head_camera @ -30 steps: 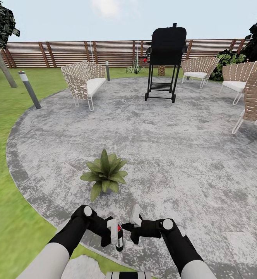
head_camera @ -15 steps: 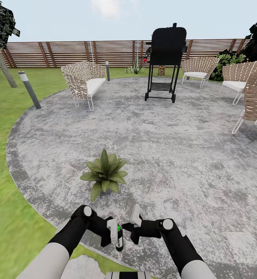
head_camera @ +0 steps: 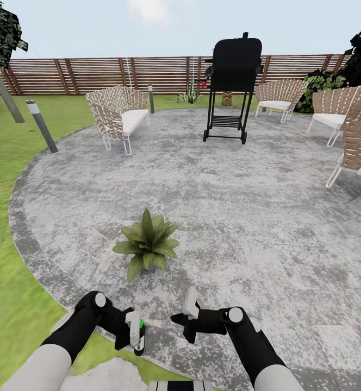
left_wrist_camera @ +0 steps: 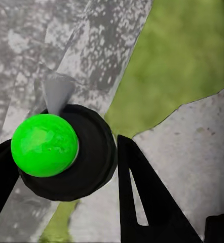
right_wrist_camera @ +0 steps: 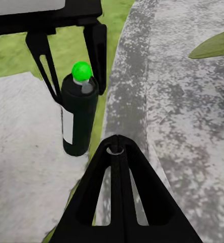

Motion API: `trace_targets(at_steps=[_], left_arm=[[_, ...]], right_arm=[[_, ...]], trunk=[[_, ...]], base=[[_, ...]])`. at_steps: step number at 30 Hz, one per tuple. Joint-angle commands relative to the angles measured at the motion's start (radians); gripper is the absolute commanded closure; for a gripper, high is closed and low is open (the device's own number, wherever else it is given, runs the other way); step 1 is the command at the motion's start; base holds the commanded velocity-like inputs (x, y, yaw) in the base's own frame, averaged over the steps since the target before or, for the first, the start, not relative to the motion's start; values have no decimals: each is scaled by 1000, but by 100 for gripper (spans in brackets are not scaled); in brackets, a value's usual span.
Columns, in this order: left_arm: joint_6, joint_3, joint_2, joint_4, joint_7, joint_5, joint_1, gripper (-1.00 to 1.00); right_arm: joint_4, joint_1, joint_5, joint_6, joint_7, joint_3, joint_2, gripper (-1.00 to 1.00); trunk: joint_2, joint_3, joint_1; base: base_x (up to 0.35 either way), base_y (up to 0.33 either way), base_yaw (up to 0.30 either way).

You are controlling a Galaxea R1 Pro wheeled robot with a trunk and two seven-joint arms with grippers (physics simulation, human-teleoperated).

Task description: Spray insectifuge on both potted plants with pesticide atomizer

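Left gripper (head_camera: 135, 336) low over the patio (head_camera: 246, 206) edge, clamped on the upright pesticide atomizer (head_camera: 139, 338), cap green; right gripper (head_camera: 187, 320) alongside, fingers pressed together on nothing. One potted plant (head_camera: 147, 243) sits just ahead on the paving; lawn (head_camera: 6, 304) left, grill (head_camera: 232, 81) and wicker chairs (head_camera: 118, 111) beyond, fence (head_camera: 93, 73) behind.

Counts, head view:
1 potted plant (head_camera: 147, 243), just ahead of left gripper (head_camera: 135, 337).
1 atomizer (head_camera: 139, 338), btwn that gripper's fingers.
2 grippers; right gripper (head_camera: 188, 320) beside.
4 woven chairs, e.g. (head_camera: 118, 113), far ahead.
1 grill (head_camera: 232, 81).
2 bollard lamps, e.g. (head_camera: 41, 125).
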Motion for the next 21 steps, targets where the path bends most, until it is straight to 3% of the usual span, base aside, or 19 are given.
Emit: trace_targets(at_steps=[1,3,8,9,12,17,19,21], left_arm=[[-1,-3,20,-2,-3,-2,0,100],[0,0,60,-2,-3,4,-1,100],[1,5,122,-3,-9,9,-3,100],[2,12,135,-3,-10,9,-4,100],[1,52,160,-3,-17,10,-6,100],[8,90,172,-5,-33,1,-11,100],[20,96,173,-5,-30,-2,-13,100],[57,134,173,-5,-25,-2,-15,100]], right_arm=[[-1,0,12,-8,1,-2,1,100],[-1,0,13,-8,1,-2,1,100],[0,0,16,-8,2,-4,1,100],[0,0,16,-8,2,-4,1,-100],[2,0,16,-9,3,-5,-1,-100],[2,0,15,-10,-3,-13,-44,-100],[3,0,14,-12,-58,-18,-90,-100],[26,1,10,-14,-177,-44,-137,-100]], trunk=[[0,-1,0],[0,-1,0],[0,-1,0],[0,-1,0],[0,-1,0],[0,-1,0],[0,-1,0],[0,-1,0]], base=[[0,0,0],[0,0,0],[0,0,0],[0,0,0],[0,0,0],[0,0,0],[0,0,0],[0,0,0]])
